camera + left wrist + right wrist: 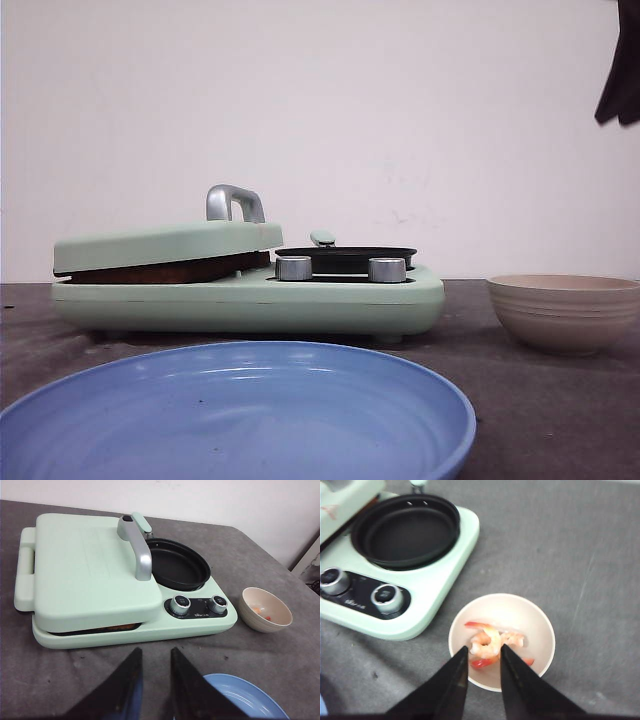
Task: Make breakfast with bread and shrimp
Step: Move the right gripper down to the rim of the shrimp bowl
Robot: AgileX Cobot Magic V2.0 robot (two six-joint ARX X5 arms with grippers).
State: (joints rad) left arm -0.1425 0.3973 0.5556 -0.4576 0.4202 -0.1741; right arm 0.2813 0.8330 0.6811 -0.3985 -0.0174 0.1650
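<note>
The bread [170,270] shows only as a brown edge in the slit under the shut lid of the mint-green breakfast maker [95,570]; the same edge of the bread [117,627] shows in the left wrist view. The shrimp [487,641], pink-white with red bits, lie in the beige ribbed bowl [535,630]. My right gripper [484,650] hangs open above that bowl, the shrimp showing between its fingertips. My left gripper [153,652] is open and empty over the grey table, in front of the maker.
A black round pan [175,565] sits on the maker's right half, behind two silver knobs [180,605]. A large blue plate [240,410] lies in front of the maker. The bowl [565,310] stands to the maker's right. A dark part of my right arm [620,70] hangs above it.
</note>
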